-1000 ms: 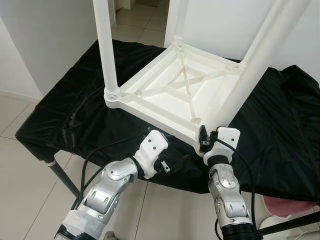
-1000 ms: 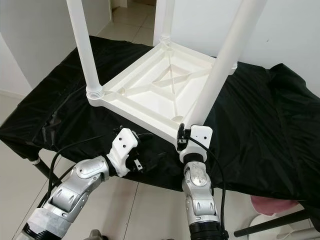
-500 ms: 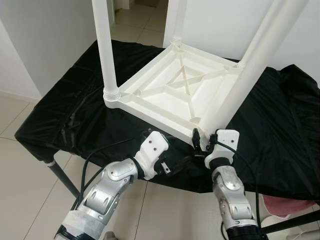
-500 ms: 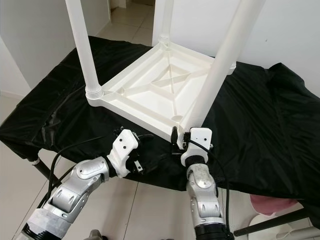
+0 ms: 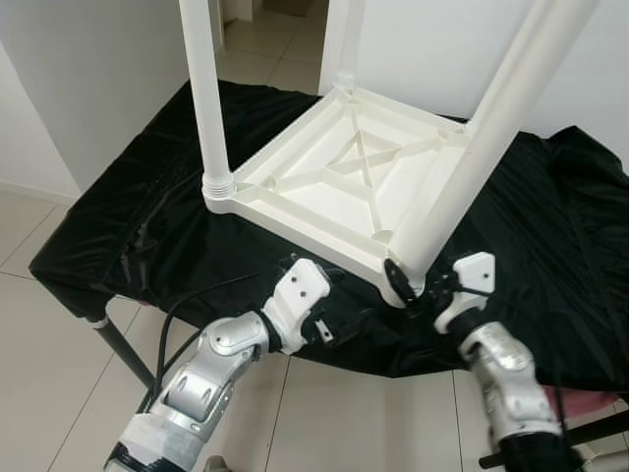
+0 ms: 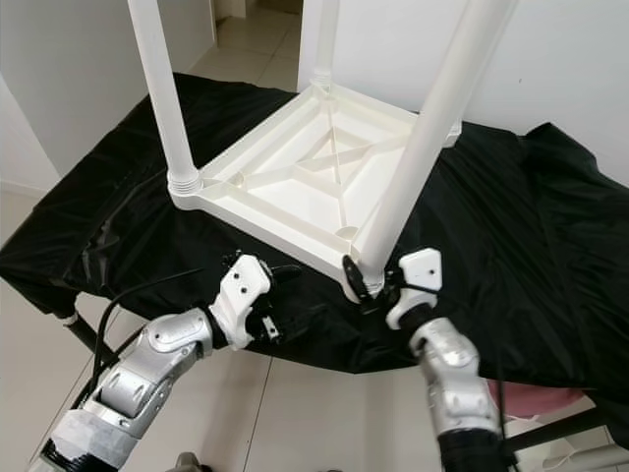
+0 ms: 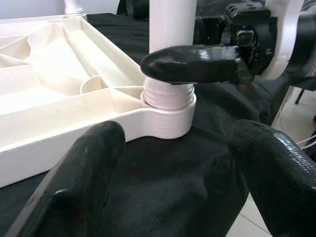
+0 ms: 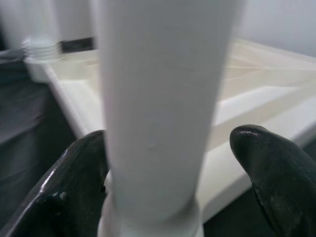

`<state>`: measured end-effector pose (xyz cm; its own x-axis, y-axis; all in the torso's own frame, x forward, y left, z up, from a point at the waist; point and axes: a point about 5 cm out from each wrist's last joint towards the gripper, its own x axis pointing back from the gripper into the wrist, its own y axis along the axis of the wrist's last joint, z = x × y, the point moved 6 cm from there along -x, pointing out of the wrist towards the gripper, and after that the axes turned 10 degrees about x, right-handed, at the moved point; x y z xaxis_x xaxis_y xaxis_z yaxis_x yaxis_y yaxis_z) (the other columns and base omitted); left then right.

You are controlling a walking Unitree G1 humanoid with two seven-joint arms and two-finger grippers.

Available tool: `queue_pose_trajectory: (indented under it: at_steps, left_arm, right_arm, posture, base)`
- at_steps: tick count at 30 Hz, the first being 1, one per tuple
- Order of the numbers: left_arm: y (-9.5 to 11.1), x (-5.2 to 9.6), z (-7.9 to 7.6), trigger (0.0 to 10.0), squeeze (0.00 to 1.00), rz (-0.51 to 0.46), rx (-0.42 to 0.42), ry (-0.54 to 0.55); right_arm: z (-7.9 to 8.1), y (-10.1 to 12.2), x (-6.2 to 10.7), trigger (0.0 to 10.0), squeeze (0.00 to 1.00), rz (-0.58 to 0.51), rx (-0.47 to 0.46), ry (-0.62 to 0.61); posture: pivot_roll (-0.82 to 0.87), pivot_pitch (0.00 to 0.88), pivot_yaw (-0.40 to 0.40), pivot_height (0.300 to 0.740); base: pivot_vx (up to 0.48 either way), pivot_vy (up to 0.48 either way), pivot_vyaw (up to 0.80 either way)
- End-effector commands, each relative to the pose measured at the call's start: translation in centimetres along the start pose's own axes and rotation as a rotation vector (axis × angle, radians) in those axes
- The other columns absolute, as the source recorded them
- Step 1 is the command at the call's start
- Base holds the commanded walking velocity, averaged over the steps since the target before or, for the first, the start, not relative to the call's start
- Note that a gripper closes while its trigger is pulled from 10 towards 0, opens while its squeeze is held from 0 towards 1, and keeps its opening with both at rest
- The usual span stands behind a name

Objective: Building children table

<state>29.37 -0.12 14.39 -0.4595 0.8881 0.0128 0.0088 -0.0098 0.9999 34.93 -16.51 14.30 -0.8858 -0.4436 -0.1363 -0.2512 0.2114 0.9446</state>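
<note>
A black cloth (image 5: pixel 108 226) covers the work table, draped over its edges above a pale tiled floor (image 5: pixel 39 393). On the cloth lies the white plastic children's table (image 5: pixel 344 187), upside down, its ribbed underside facing up and its legs standing up from the corner sockets. The far-left leg (image 5: pixel 208 98) rises from its threaded collar, and another leg (image 5: pixel 344 39) stands at the back corner. The near leg (image 5: pixel 482 147) leans up from the front corner socket nearest the robot. The right gripper (image 5: pixel 418 285) is at the foot of this near leg, its black fingers (image 8: pixel 69 197) set on either side of the leg's base just above the threaded collar (image 7: pixel 168 94); whether they press on it or stand slightly off it cannot be told. The left gripper (image 7: pixel 173 197) hovers low over the cloth just in front of that same corner, fingers spread apart and holding nothing. No brand marks, labels or writing can be read on any surface.
</note>
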Motion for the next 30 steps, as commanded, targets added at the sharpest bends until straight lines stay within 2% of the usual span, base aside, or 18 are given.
queue_pose_trajectory:
  at_steps: [1,3,10,11,29,30]
  left_arm:
    - [-0.3,0.0,-0.2,10.0,0.00,0.016,-0.002,-0.027]
    - [-0.3,-0.1,-0.2,10.0,0.00,0.014,-0.001,-0.029]
    - [-0.3,-0.1,-0.1,10.0,0.00,0.014,-0.005,-0.029]
    - [-0.3,-0.1,-0.1,10.0,0.00,0.014,-0.006,-0.028]
    - [-0.2,-0.1,-0.1,10.0,0.00,0.017,-0.008,-0.034]
    - [-0.2,-0.1,-0.2,10.0,0.00,0.017,-0.006,-0.035]
  right_arm:
    - [0.5,-0.4,0.0,10.0,0.92,0.004,-0.008,0.040]
    - [0.9,-0.5,-0.3,10.0,0.00,0.002,-0.013,0.102]
    - [1.6,-0.9,-1.0,9.8,0.00,0.006,0.006,0.181]
    - [1.6,-1.0,-1.0,0.0,0.00,0.004,0.006,0.185]
    - [1.1,-1.8,-0.2,0.0,0.00,0.017,0.002,0.187]
    - [1.3,-2.0,0.1,10.0,0.00,0.023,-0.002,0.183]
  posture:
    - [0.02,0.051,-0.048,0.740]
    - [0.02,0.050,-0.047,0.740]
    - [0.03,0.045,-0.044,0.740]
    - [0.03,0.045,-0.042,0.740]
    - [0.02,0.053,-0.032,0.740]
    - [0.02,0.056,-0.036,0.740]
  base:
    - [0.000,0.000,0.00]
    - [0.000,0.000,0.00]
    - [0.000,0.000,0.00]
    - [0.000,0.000,0.00]
    - [0.000,0.000,0.00]
    - [0.000,0.000,0.00]
